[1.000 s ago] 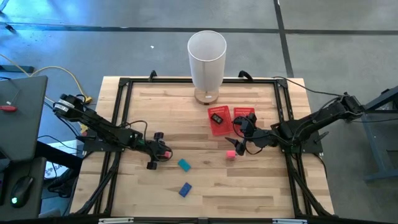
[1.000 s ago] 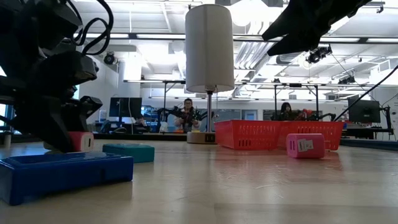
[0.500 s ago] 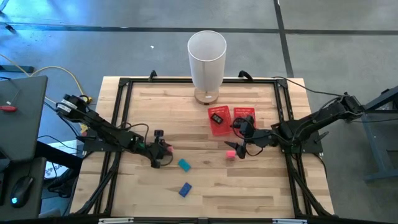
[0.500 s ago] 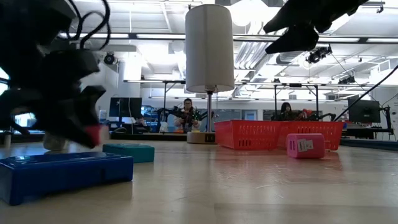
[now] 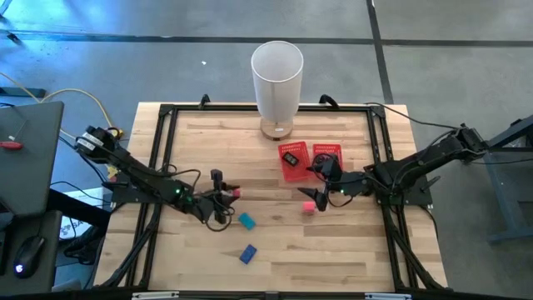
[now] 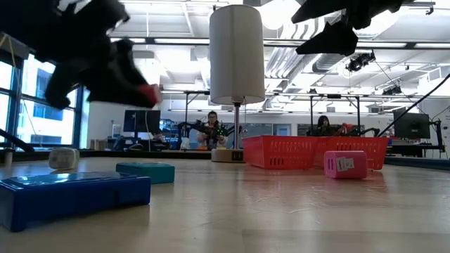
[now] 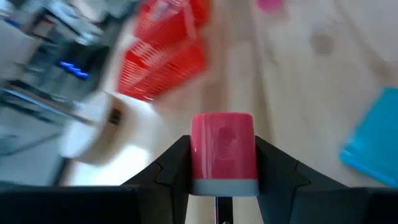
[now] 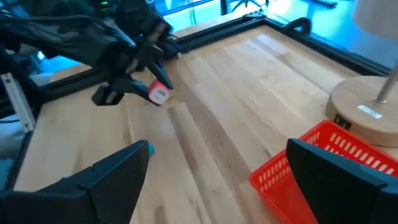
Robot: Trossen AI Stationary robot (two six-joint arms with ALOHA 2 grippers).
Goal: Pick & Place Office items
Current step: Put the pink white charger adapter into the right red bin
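Left fingers (image 5: 231,193), clamped on red piece (image 7: 223,151), now lifted toward tray (image 5: 287,169). Right fingers (image 5: 321,185) apart, mid-frame. Black piece (image 5: 291,157) in tray; pink (image 5: 309,206), teal (image 5: 246,221), blue (image 5: 248,253) pieces left on surface (image 5: 333,250).

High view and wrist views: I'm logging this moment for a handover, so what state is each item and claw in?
Left claw: shut on red piece, raised off the table.
Red piece: gripped, airborne.
Right claw: open, empty, above pink piece.
Pink piece: lying on table.
Teal piece: lying on table.
Blue piece: lying on table.
Red mesh tray: holds a black piece.
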